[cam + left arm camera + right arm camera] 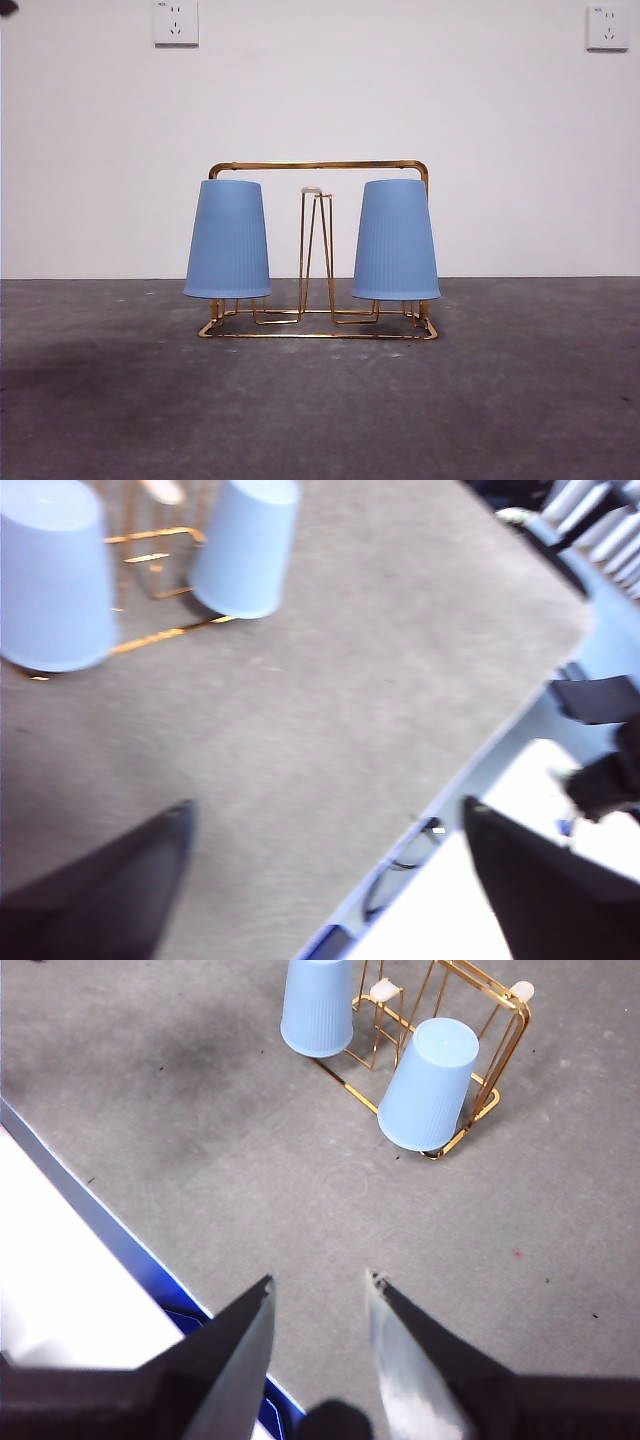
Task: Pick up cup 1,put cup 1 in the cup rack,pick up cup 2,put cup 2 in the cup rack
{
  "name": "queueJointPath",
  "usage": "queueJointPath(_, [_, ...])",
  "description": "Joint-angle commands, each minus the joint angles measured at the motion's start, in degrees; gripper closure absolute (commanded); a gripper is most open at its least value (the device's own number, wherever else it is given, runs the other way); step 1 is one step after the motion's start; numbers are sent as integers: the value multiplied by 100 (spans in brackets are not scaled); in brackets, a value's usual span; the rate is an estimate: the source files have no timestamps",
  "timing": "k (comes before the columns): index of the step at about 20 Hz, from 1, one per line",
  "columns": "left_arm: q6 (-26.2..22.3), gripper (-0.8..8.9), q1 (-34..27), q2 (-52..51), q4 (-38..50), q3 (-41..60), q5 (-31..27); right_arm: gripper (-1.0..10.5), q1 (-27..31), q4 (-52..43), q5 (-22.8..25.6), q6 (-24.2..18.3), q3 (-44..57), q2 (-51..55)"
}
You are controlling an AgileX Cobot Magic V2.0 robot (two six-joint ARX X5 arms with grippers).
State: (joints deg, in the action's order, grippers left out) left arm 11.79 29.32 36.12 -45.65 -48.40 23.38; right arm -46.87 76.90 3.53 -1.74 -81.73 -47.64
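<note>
Both blue cups are seated upside down on pegs of the rack: one cup at one end, the other cup at the opposite end. The rack stands on the table. The left gripper and the right gripper are open, empty and well apart from the rack. Both placements are judged complete; no further grasp is called for, only parking of the arms.

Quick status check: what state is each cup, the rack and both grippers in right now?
Left-hand cup: upside down on a rack peg.
Right-hand cup: upside down on a rack peg.
Cup rack: upright on the table, middle peg bare.
Left gripper: jaws open, holding nothing.
Right gripper: jaws open, holding nothing.
</note>
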Motion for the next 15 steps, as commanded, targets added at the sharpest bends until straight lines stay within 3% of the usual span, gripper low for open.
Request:
queueJointPath(1, [168, 833, 15, -28, -7, 17, 120, 794, 0, -9, 13, 175, 48, -15])
queueJointPath(4, [168, 822, 13, -28, -107, 7, 129, 950, 0, 39, 11, 175, 48, -22])
queueJointPath(15, [149, 817, 13, -11, -146, -695, 103, 941, 0, 177, 15, 262, 48, -22])
